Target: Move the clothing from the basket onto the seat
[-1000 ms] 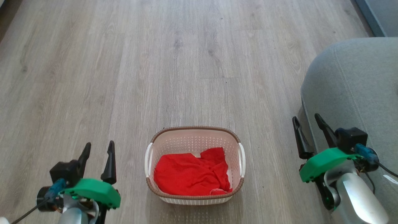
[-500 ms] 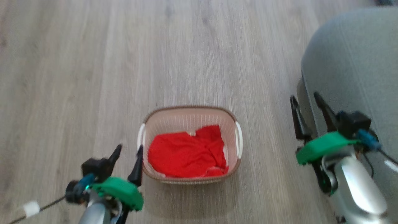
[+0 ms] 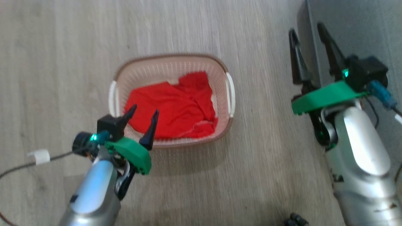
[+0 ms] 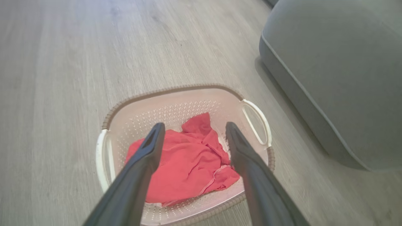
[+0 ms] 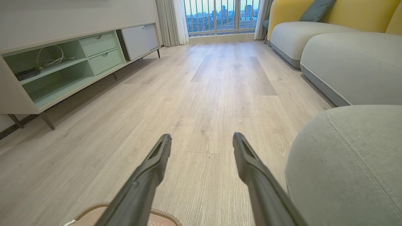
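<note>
Bright red clothing point(image 3: 171, 105) point(image 4: 185, 163) lies crumpled in the cream basket point(image 3: 171, 64) point(image 4: 176, 106) on the wooden floor. My left gripper point(image 3: 144, 112) point(image 4: 193, 128) hovers open over the basket's near left side, its fingers above the red fabric and holding nothing. At the right my right gripper point(image 3: 307, 29) point(image 5: 202, 138) stands open and empty beside the edge of the grey-green seat point(image 3: 355, 28) point(image 4: 333, 62) point(image 5: 348, 166).
A pale cabinet point(image 5: 62, 59) with open shelves and drawers lines the left wall in the right wrist view. More seat cushions point(image 5: 345, 56) and a yellow backrest point(image 5: 329, 12) stand far right, a balcony window point(image 5: 220, 15) beyond. A cable point(image 3: 34, 158) trails from my left wrist.
The head camera has tilted down and the picture shifted. My left gripper has moved from the floor left of the basket to above the basket's near left side. Both grippers stay open.
</note>
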You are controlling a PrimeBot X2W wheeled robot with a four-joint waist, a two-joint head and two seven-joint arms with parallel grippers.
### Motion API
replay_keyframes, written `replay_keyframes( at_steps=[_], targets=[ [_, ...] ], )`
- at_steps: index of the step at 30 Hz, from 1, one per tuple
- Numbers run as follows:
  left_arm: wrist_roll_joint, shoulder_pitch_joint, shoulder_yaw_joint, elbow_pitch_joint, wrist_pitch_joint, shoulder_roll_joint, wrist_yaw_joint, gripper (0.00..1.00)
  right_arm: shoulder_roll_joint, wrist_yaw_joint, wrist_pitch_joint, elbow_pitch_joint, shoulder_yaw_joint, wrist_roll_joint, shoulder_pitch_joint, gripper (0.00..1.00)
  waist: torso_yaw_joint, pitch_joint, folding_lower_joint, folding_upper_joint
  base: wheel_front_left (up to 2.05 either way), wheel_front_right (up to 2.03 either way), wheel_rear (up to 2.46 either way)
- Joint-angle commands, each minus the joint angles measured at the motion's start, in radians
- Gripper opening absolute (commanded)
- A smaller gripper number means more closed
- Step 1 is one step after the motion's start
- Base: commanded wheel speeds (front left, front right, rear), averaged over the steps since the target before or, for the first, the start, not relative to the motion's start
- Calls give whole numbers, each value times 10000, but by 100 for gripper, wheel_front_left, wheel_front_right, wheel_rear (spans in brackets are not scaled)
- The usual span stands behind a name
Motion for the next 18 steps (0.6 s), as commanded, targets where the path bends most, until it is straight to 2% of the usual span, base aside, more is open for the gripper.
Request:
replay_keyframes(
  at_steps=[1,11,15,18],
  targets=[
    [4,-510,54,47,-55,317,-12,100,218,-2,-91,-484,287,-121,-372,100,-637,1147,-4,0,0,0,0],
    [733,-3001,-1650,2977,45,877,-13,100,352,-2,-91,-938,512,124,-959,100,-1561,2844,-4,0,0,0,0],
    [1030,-3823,-1921,3883,250,954,-6,100,354,-2,-91,-1054,565,385,-972,100,-1809,3200,-4,0,0,0,0],
    [1374,-4578,-2151,4589,442,1051,210,100,355,-2,-91,-1137,616,620,-926,100,-2013,3494,-4,0,0,0,0]
  ],
)
